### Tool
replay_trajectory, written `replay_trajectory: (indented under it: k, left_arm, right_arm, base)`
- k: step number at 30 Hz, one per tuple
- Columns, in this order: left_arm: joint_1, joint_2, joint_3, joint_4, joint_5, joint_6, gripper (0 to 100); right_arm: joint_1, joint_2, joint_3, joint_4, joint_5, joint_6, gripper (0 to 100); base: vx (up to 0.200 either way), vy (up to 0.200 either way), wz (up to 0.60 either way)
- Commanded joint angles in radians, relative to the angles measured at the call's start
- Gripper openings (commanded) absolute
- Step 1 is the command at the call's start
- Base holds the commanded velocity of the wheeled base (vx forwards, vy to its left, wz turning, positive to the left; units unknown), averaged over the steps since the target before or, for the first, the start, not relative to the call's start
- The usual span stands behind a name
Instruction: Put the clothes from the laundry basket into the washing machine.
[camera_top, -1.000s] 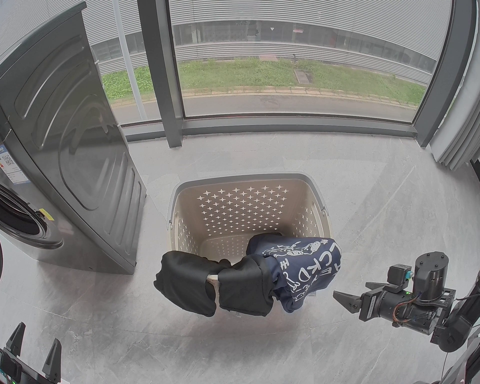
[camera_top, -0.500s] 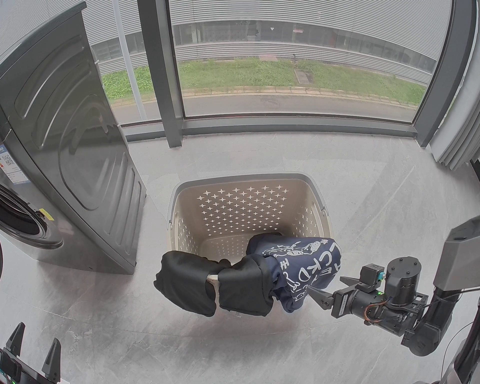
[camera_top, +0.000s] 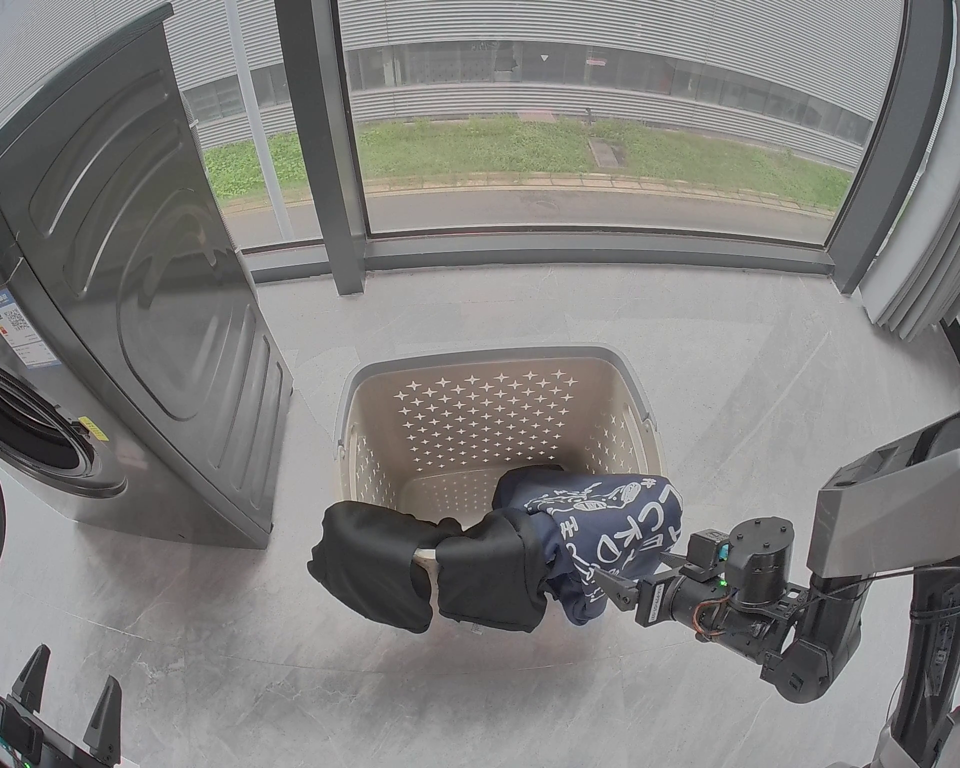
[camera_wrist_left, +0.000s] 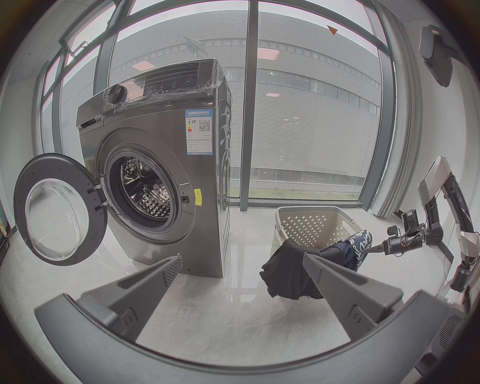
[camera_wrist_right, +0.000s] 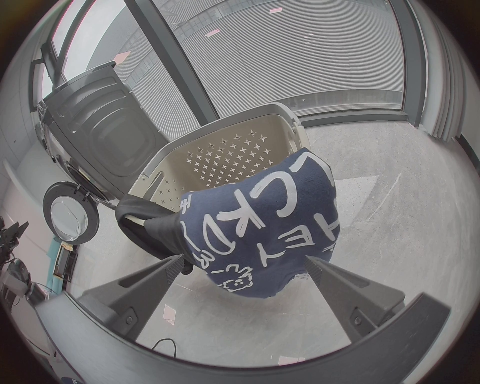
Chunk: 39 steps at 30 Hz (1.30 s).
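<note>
A beige laundry basket stands on the floor in front of me. Over its near rim hang a black garment and a navy garment with white print. My right gripper is open, its tips just beside the navy garment's lower right edge; in the right wrist view the navy garment hangs just ahead of the spread fingers. My left gripper is open, low at the near left, holding nothing. The grey washing machine stands on the left, with its round door swung open.
A glass window wall with a dark post runs behind the basket. A grey curtain hangs at the far right. Bare tiled floor lies right of and in front of the basket.
My right arm has moved left toward the basket, bringing the open gripper from well right of the navy garment up to its edge. The left gripper and the clothes have stayed put.
</note>
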Motion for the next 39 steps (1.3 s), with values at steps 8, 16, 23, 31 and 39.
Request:
replay_trajectory:
  k: [8, 16, 23, 31, 39]
  left_arm:
    - [0.000, -0.009, 0.016, 0.001, 0.000, 0.000, 100]
    - [0.000, -0.009, 0.016, -0.001, 0.000, 0.000, 100]
    - [0.000, -0.009, 0.016, -0.001, 0.000, 0.000, 100]
    - [0.000, -0.009, 0.016, -0.001, 0.000, 0.000, 100]
    - [0.000, -0.009, 0.016, -0.001, 0.000, 0.000, 100]
  right_arm:
    - [-0.020, 0.090, -0.096, 0.000, 0.002, -0.029, 100]
    - [-0.011, 0.103, -0.163, 0.000, 0.002, -0.030, 0]
    - [-0.005, 0.103, -0.143, -0.002, 0.003, -0.021, 0]
    - [0.021, -0.006, -0.066, -0.002, 0.000, -0.024, 0]
    - [0.050, -0.210, -0.028, -0.002, -0.002, -0.042, 0]
  base:
    - [0.000, 0.000, 0.00]
    - [0.000, 0.000, 0.00]
    - [0.000, 0.000, 0.00]
    - [0.000, 0.000, 0.00]
    - [0.000, 0.000, 0.00]
